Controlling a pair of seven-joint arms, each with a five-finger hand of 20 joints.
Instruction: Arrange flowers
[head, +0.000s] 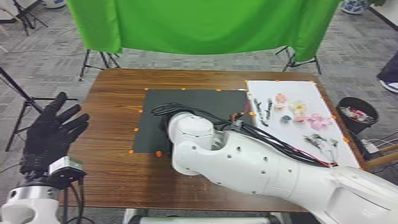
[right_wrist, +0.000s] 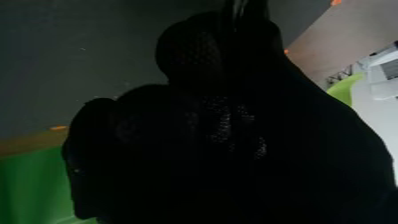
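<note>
Brown surface (head: 105, 155); pink and pale-yellow flowers (head: 318, 122) on white sheet (head: 302, 89). Left hand (head: 49, 136): fingers straight, empty; right hand (right_wrist: 293, 130): fingers closed.

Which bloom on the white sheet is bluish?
The small blue-grey flower, just left of the pink ones; the rest are pink, peach or pale yellow.

A brown wooden table (head: 115, 175) stands on grey patterned flooring (head: 178, 62); beyond its far edge hangs a bright green cloth (head: 204, 27), with black stand legs (head: 303, 62) under either side; to the table's right sits a black bin (head: 356, 125); farther back, a blue-and-white pot (head: 354, 6).
</note>
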